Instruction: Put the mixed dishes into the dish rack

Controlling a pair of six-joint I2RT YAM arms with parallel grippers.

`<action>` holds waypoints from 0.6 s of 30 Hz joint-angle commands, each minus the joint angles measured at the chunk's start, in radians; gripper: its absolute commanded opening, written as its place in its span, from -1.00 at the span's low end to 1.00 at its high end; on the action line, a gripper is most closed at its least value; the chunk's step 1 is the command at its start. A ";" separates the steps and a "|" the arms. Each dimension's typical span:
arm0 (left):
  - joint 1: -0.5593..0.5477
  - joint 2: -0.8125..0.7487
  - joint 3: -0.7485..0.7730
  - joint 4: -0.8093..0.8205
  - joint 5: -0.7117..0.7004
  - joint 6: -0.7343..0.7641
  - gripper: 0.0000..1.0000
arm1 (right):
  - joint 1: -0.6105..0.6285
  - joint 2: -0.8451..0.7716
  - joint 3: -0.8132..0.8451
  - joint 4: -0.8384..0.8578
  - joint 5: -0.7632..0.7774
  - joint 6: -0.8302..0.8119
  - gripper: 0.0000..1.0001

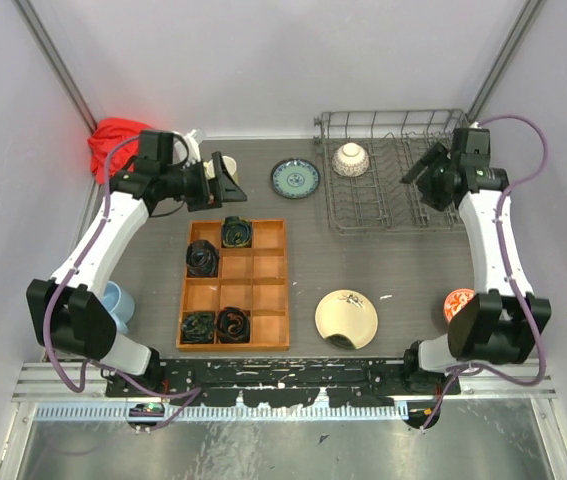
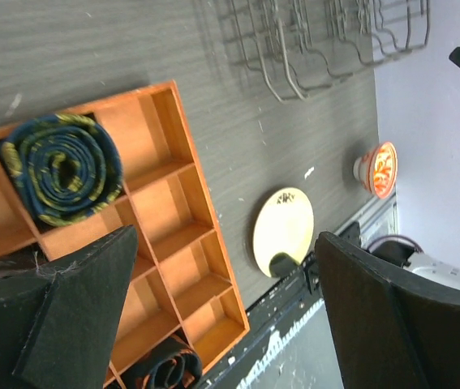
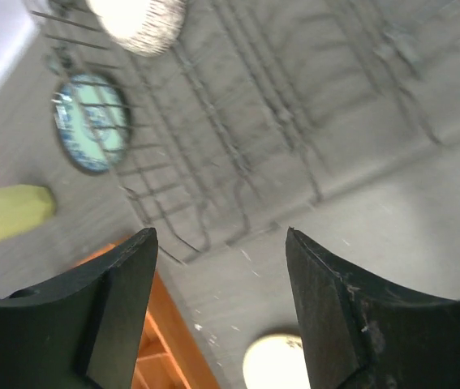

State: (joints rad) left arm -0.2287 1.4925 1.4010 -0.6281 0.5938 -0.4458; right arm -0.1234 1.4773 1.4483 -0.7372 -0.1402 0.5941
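The grey wire dish rack [image 1: 393,190] stands at the back right, with one white-and-red patterned bowl [image 1: 351,159] in its left end. The small teal plate [image 1: 295,178] lies left of the rack. The pale yellow mug [image 1: 223,166] is at the back left, right beside my left gripper [image 1: 231,192], which is open and empty in its wrist view [image 2: 223,267]. The cream plate [image 1: 346,319] lies at the front middle. The second bowl [image 1: 458,303] stands upright at the front right. The light blue cup [image 1: 118,300] stands at the front left. My right gripper [image 1: 415,172] hangs open and empty over the rack [image 3: 220,243].
An orange-brown wooden compartment tray [image 1: 235,285] holding several rolled dark cloths sits in the middle left. A red cloth [image 1: 116,143] lies in the back left corner. Grey walls close in the back and both sides.
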 commanded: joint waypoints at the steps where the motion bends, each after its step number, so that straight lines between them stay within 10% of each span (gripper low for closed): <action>1: -0.060 0.006 0.023 -0.044 0.043 0.023 0.96 | 0.003 -0.183 -0.063 -0.266 0.228 -0.029 0.37; 18: -0.128 -0.018 -0.058 0.032 0.114 0.013 0.96 | -0.013 -0.475 -0.449 -0.472 0.308 -0.055 0.12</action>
State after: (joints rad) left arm -0.3546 1.4948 1.3708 -0.6224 0.6682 -0.4465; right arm -0.1268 1.0122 1.0389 -1.2018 0.1337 0.5503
